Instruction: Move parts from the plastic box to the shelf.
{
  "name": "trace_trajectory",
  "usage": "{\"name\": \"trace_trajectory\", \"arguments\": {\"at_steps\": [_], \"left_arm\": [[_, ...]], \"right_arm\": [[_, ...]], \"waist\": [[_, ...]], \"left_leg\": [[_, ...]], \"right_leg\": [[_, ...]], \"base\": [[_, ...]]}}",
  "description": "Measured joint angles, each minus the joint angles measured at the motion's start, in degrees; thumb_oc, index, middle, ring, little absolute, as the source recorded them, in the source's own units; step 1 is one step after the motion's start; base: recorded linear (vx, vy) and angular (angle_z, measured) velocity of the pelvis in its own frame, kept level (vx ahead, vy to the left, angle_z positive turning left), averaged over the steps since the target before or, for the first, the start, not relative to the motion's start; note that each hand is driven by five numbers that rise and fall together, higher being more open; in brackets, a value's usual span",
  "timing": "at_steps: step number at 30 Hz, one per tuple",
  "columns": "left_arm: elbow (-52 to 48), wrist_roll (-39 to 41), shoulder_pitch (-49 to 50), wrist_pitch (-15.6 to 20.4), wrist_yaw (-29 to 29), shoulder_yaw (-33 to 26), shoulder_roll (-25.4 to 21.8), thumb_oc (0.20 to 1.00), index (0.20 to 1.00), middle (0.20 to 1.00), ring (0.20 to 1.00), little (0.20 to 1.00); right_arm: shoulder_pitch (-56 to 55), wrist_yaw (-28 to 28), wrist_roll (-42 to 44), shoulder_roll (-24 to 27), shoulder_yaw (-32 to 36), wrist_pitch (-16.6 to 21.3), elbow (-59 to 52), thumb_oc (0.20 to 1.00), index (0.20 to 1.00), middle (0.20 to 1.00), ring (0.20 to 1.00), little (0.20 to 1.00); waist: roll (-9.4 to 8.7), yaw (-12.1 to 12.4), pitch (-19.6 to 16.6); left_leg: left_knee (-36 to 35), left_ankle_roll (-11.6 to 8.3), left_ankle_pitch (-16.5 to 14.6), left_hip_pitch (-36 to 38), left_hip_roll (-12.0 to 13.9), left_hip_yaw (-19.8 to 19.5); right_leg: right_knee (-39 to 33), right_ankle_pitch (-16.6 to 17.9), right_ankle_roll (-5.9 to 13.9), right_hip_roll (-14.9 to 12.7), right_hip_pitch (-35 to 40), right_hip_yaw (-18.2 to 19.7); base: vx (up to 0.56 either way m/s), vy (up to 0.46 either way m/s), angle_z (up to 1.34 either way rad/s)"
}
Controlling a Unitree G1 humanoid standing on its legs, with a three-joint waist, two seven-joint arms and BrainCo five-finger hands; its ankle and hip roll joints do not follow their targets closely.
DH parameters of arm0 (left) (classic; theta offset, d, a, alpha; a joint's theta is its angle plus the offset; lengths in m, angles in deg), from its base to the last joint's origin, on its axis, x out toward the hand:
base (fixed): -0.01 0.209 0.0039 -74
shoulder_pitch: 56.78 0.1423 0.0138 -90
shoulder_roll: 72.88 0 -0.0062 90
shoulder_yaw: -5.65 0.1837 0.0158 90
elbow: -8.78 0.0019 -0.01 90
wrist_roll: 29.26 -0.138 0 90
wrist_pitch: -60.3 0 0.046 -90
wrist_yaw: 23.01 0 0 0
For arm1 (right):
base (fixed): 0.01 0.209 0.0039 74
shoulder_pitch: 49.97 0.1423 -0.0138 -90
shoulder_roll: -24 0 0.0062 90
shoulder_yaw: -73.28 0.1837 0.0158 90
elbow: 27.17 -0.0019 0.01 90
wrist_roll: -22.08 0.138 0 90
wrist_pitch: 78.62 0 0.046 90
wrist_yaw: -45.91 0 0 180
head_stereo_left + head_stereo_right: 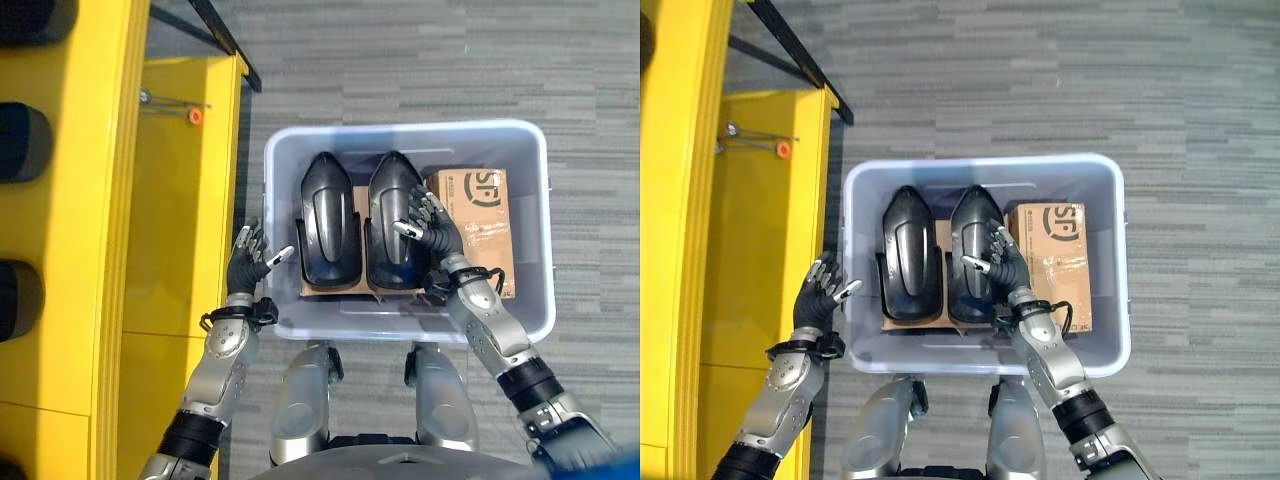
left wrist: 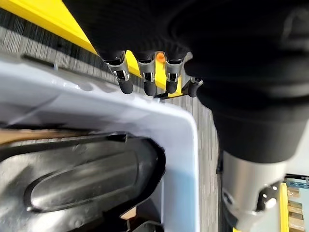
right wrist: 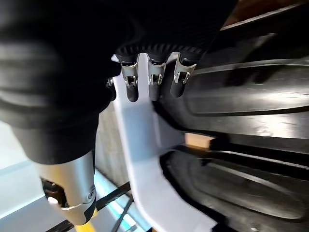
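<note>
Two glossy black moulded parts lie side by side in the pale plastic box (image 1: 285,150): the left part (image 1: 326,218) and the right part (image 1: 394,215). My right hand (image 1: 432,228) hovers with relaxed, open fingers over the right part's middle, inside the box. My left hand (image 1: 247,262) is open just outside the box's left wall, between it and the yellow shelf (image 1: 130,200). In the left wrist view its fingers (image 2: 147,79) point past the box rim (image 2: 159,113) with nothing in them. The right wrist view has the fingers (image 3: 153,82) above a black part (image 3: 251,104).
A brown cardboard carton (image 1: 482,225) lies in the right side of the box beside the parts. More cardboard lies under the parts. Dark rounded parts (image 1: 22,140) sit on the shelf at the far left. Grey carpet floor surrounds the box.
</note>
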Motion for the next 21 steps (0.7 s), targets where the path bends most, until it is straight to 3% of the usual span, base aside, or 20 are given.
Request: {"name": "trace_trajectory", "arguments": {"at_steps": [9, 14, 21], "left_arm": [[0.4, 0.0, -1.4, 0.7, 1.3, 1.3, 0.6, 1.000, 1.000, 1.000, 1.000, 1.000], [0.5, 0.7, -2.2, 3.8, 2.9, 1.5, 0.7, 1.000, 1.000, 1.000, 1.000, 1.000], [0.5, 2.1, -3.5, 5.0, 3.4, 1.6, 0.8, 1.000, 1.000, 1.000, 1.000, 1.000]], "right_arm": [[4.1, 2.9, 1.2, -2.2, -0.8, 1.2, 7.8, 1.000, 1.000, 1.000, 1.000, 1.000], [9.6, 5.4, 1.2, -3.4, -0.9, 2.1, 15.9, 1.000, 1.000, 1.000, 1.000, 1.000], [15.5, 6.1, 1.2, -4.2, -1.1, 2.2, 19.2, 1.000, 1.000, 1.000, 1.000, 1.000]], "waist": [[0.41, 0.7, 2.5], [0.75, 1.4, 2.6], [0.92, 2.3, 2.6]], "left_leg": [[0.9, 0.31, 0.2, -4.7, -0.4, -0.3], [1.7, 0.62, 0.5, -8.2, -0.6, -0.7], [2.0, 0.83, 0.9, -10.5, -0.7, -1.5]], "right_leg": [[1.4, 0.0, -0.01, -0.6, -4.7, -0.3], [2.1, 0.2, 0.06, -0.8, -8.1, -0.3], [2.8, 0.2, 0.07, -0.9, -10.4, -0.8]], "base": [[-0.01, 0.007, 0.03], [0.00, -0.001, 0.01], [0.00, -0.004, 0.02]]}}
